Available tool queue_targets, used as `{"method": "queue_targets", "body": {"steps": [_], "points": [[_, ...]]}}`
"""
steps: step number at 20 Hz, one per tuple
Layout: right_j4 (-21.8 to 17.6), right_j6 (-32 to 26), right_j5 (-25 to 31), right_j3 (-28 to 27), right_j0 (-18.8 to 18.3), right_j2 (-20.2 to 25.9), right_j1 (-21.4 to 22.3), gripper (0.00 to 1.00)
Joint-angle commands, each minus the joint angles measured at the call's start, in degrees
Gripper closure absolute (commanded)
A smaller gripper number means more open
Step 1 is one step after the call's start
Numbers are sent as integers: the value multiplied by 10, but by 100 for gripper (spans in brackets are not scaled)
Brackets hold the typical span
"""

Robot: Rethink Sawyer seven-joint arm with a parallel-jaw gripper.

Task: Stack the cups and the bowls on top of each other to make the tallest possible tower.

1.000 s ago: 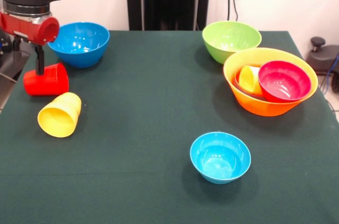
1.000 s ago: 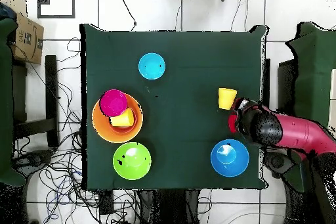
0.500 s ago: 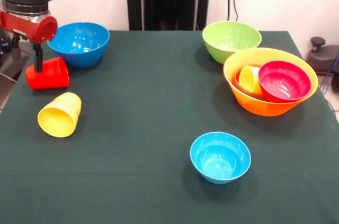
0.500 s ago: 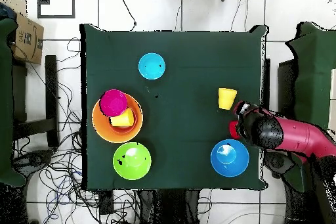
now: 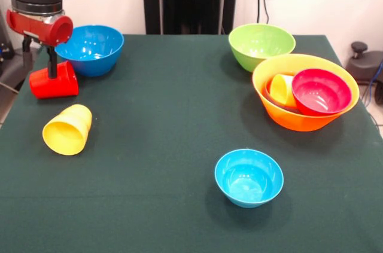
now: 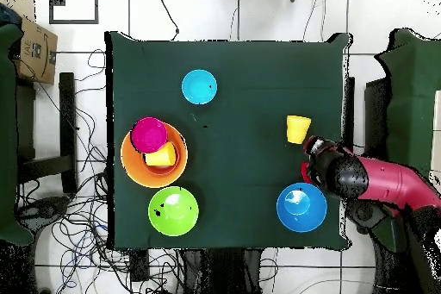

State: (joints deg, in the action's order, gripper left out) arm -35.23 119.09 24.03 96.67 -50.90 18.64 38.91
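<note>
My gripper (image 5: pixel 51 73) is open at the red cup (image 5: pixel 54 82), which lies on its side at the table's left edge, beside the medium blue bowl (image 5: pixel 90 48). In the overhead view the gripper (image 6: pixel 312 158) covers most of the red cup (image 6: pixel 305 171). A yellow cup (image 5: pixel 67 129) lies on its side in front of it. The tower is the large yellow-orange bowl (image 5: pixel 299 120), holding a crimson bowl (image 5: pixel 321 91) and a tipped yellow cup (image 5: pixel 281 90). A lime green bowl (image 5: pixel 261 45) stands behind it, and a small light-blue bowl (image 5: pixel 249 177) sits near the front.
The table's left edge (image 5: pixel 11 106) runs close beside the red cup. Off the table lie tangled cables (image 6: pixel 77 222) and a cardboard box (image 6: pixel 33 45).
The gripper has nudged the red cup slightly back, toward the blue bowl. Everything else stayed put.
</note>
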Motion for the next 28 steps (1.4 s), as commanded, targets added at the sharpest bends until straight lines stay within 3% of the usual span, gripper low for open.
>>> {"method": "queue_targets", "body": {"steps": [1,5,10,19,24,28], "points": [[44,-42,114,50,19,17,58,0],[78,-65,167,48,15,31,92,0],[137,-48,223,61,23,35,161,0],[171,42,177,117,71,-6,218,0],[247,-24,257,147,53,-11,331,0],[268,-26,264,165,61,-18,356,0]]}}
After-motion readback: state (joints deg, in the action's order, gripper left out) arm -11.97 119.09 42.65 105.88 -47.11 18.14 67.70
